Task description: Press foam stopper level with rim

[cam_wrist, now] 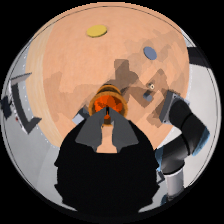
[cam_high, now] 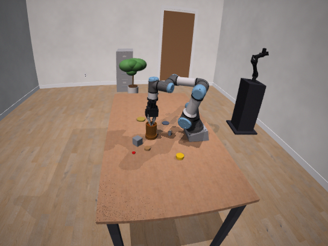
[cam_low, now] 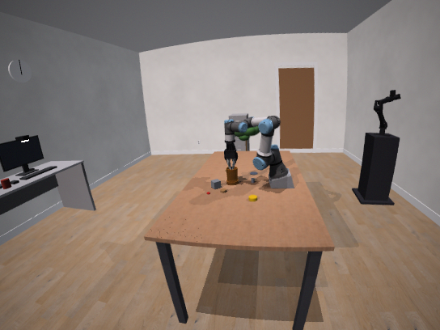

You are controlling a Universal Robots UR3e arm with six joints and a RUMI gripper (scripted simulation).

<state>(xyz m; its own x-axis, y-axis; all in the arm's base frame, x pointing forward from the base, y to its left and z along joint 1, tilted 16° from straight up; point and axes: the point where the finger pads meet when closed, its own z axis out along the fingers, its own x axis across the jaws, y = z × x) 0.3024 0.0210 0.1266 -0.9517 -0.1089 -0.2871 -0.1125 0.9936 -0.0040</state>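
Observation:
A brown ribbed jar (cam_high: 151,131) (cam_low: 232,176) (cam_wrist: 107,91) stands upright on the table, left of the robot's base. Its orange foam stopper (cam_wrist: 106,103) shows inside the rim in the wrist view. My gripper (cam_high: 151,121) (cam_low: 230,165) (cam_wrist: 107,107) is shut with nothing between the fingers. It points straight down, and the fingertips sit at the jar's mouth on the stopper. From the top and exterior views the stopper is hidden by the fingers and the rim.
On the table (cam_high: 169,181) around the jar lie a grey cube (cam_high: 137,140), a small tan disc (cam_high: 147,148), a red dot (cam_high: 134,152), a yellow disc (cam_high: 179,155), an olive disc (cam_high: 140,119) (cam_wrist: 96,31), a blue-grey disc (cam_high: 165,122) (cam_wrist: 149,51) and a small grey piece (cam_high: 170,132). The robot base (cam_high: 196,132) stands to the right.

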